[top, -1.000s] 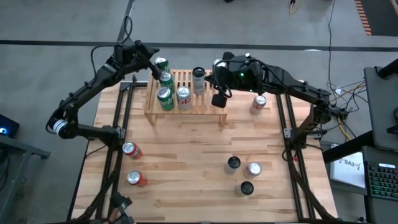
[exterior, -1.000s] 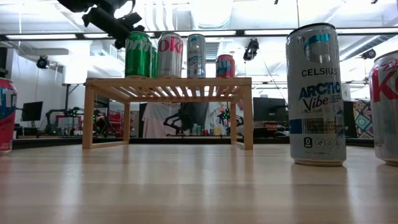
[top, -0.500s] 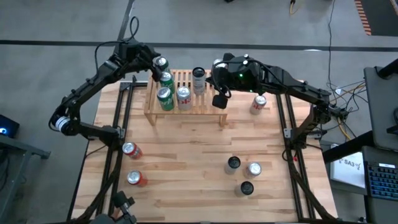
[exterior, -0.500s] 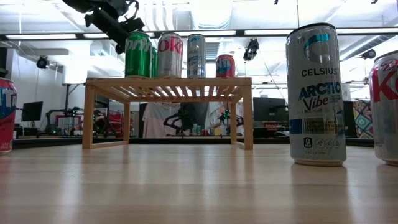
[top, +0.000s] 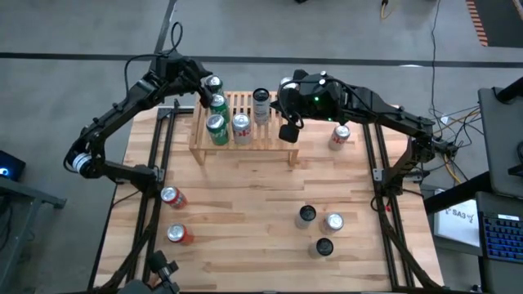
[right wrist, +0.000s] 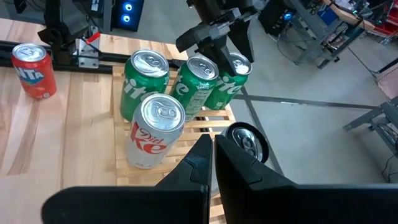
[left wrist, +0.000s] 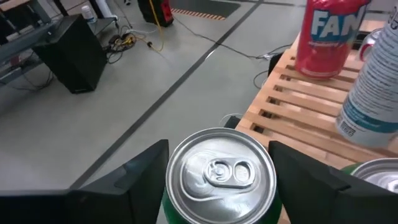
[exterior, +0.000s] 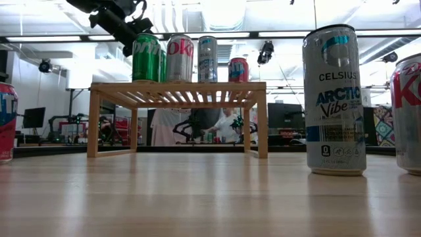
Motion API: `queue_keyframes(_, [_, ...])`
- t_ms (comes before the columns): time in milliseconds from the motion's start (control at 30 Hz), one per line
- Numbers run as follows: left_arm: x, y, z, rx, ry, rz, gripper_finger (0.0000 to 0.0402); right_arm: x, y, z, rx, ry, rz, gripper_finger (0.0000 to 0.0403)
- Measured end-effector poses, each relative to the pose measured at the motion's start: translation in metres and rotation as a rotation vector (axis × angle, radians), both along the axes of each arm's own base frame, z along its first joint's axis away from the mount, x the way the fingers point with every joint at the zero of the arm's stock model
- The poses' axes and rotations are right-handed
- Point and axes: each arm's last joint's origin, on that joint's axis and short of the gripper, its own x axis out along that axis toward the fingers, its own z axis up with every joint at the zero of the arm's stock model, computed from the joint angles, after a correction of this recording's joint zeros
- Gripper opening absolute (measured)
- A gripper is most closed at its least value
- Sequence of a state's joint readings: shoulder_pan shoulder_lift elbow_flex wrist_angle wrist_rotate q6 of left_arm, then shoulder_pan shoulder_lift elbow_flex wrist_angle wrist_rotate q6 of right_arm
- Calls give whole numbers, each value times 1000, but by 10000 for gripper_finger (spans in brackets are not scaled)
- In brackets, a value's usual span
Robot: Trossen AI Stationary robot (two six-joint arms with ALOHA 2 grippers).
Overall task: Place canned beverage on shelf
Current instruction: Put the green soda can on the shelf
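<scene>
I had the left gripper straddling the green can on the shelf back-left corner, fingers closed on its sides, gripping it; right gripper shut, parked above.

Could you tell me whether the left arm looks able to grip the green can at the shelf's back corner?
Probably yes: the left gripper already straddles that green can, jaws closed on either side, the can between.

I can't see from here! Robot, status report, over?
Left gripper at green can on shelf corner. Right gripper shut, above shelf. Next can close beside.
</scene>
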State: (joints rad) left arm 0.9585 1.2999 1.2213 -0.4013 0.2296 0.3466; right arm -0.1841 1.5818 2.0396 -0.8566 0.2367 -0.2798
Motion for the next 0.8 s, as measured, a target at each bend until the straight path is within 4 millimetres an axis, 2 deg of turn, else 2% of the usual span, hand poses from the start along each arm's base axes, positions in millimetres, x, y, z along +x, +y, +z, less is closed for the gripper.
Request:
queue_keyframes(467, [-1,1,-1,7,23,29,186,0,0,0,8,0,-4,9])
queue_keyframes(800, [-1,1,-1,1,22,32,201,0,0,-1,17,0,-8,9])
